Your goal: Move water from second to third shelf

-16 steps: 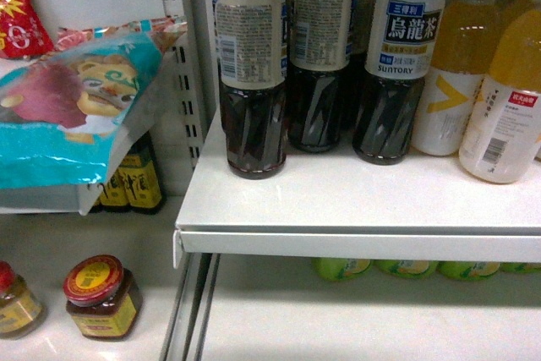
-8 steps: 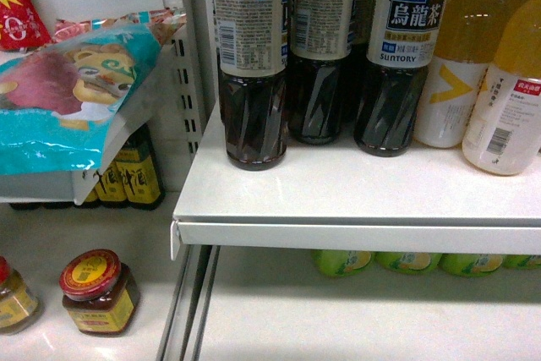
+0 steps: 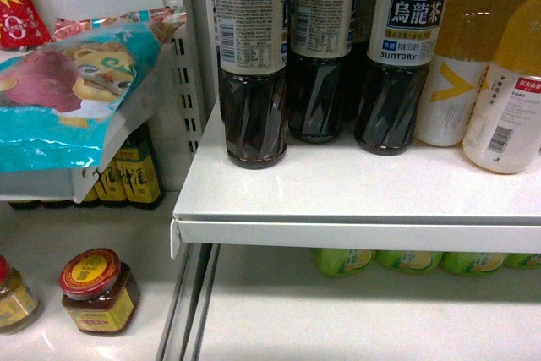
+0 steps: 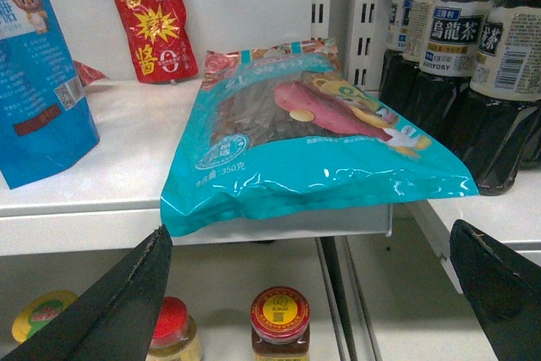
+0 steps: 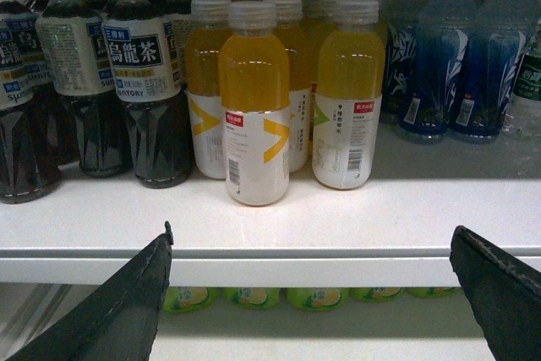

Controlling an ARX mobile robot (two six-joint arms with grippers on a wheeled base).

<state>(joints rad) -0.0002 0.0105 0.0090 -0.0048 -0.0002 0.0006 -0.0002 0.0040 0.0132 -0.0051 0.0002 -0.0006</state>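
Shelf (image 3: 355,188), white, spans the middle and right of the head view and carries all the drinks. Lower shelf (image 3: 355,319) beneath shows only green bottles (image 5: 254,298), half hidden behind the rim. Snack bag (image 4: 296,150), teal, overhangs the neighbouring left shelf; irrelevant here, but worth avoiding with the left arm.

Oolong tea bottles (image 3: 254,65), dark, stand in rows at the near left of the drink shelf. Yellow juice bottles (image 5: 254,107) stand to their right, one well forward near the edge. Blue bottles (image 5: 439,65), probably the water, stand far right and further back, seen only in the right wrist view and blurred. Cannot tell which level counts as second or third.

Left gripper (image 4: 310,232): fingers spread wide, nothing between. Right gripper (image 5: 312,232): same, spread wide and empty, low in front of the juice.

Fits two stages: a reach toward a blue bottle, or a bottle just set down among them. Either way, work with the right arm, nearest the water. Keep the fingers wide and above the shelf rim. Stay clear of the forward juice bottle, since a nudge likely topples it off the edge. Move slowly, level, no sideways sweep.
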